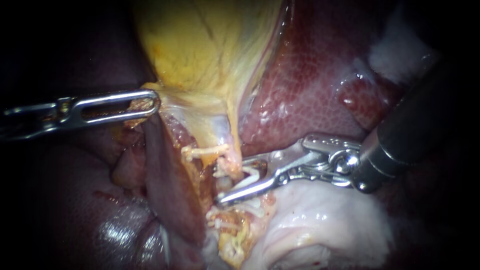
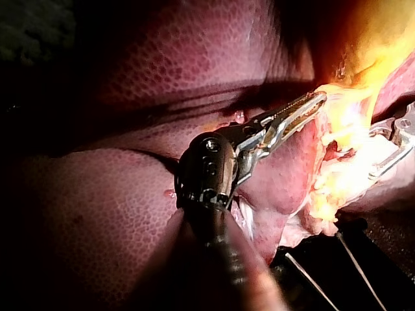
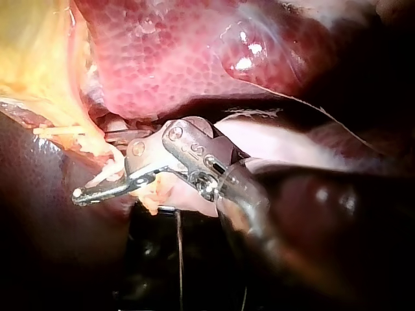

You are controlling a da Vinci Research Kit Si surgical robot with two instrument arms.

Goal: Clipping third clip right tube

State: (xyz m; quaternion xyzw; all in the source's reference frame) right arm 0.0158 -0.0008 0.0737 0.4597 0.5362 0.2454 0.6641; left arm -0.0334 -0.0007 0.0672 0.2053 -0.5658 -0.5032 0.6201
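The yellow gallbladder [image 1: 210, 45] lies against the mottled dark-red liver [image 1: 310, 95], which spreads to its right. A smooth dark lobe [image 1: 167, 180] sits below it, and pale glistening tissue [image 1: 325, 225] fills the lower right.

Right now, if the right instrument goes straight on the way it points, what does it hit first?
The slim metal right instrument straddles the pale yellowish tube. Further on, its tip would probably meet the dark red liver fold first. Depth is unclear.
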